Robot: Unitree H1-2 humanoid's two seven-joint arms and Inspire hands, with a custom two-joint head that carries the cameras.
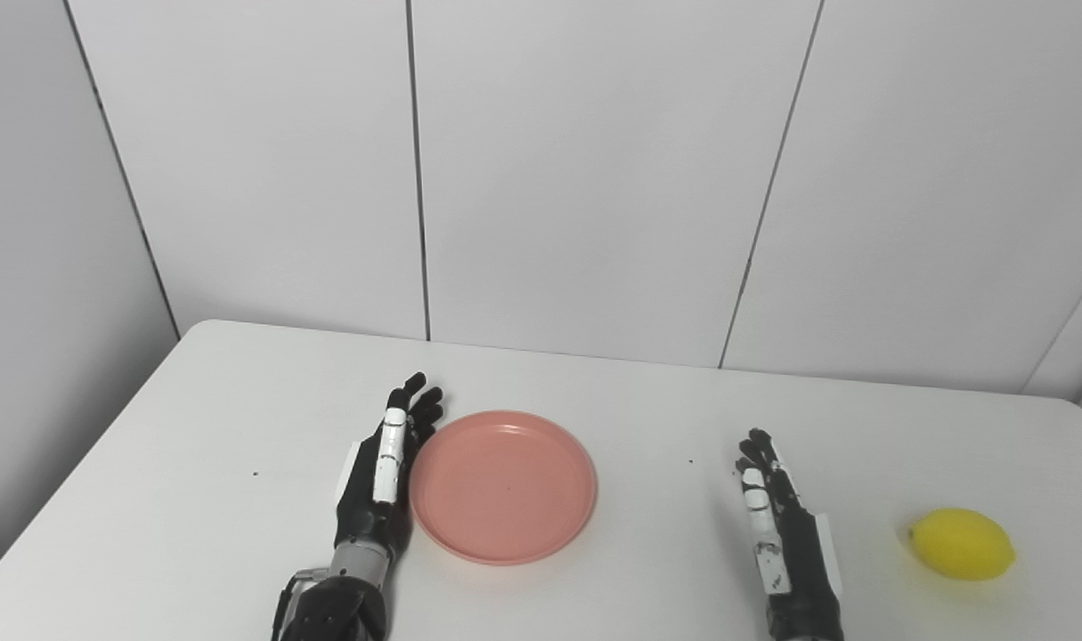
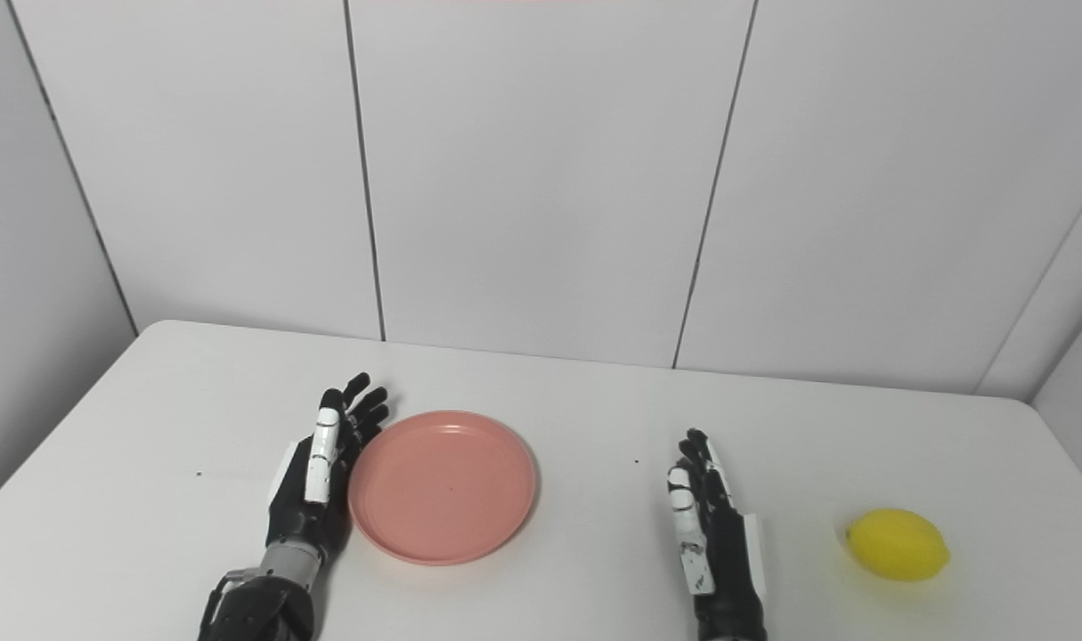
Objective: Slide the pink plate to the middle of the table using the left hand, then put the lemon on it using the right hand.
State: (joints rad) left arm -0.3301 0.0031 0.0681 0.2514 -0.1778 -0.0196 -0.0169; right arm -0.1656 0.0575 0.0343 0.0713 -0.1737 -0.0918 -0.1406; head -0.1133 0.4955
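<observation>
My left hand (image 1: 382, 472) stands on edge and unclenched, holding nothing, against the plate's (image 1: 503, 485) nine o'clock rim. I should push steadily toward three o'clock (low, so it can't tip). My right hand (image 1: 776, 525) waits, fingers straight; the lemon (image 1: 961, 544) sits at its three o'clock.

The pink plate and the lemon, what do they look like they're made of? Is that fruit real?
The pink plate looks like moulded plastic: even matte colour, a smooth raised rim, only a soft sheen. The lemon is uniformly bright yellow and very smooth, with no visible pores, so it may be a plastic or foam replica; the pictures cannot settle that.
</observation>
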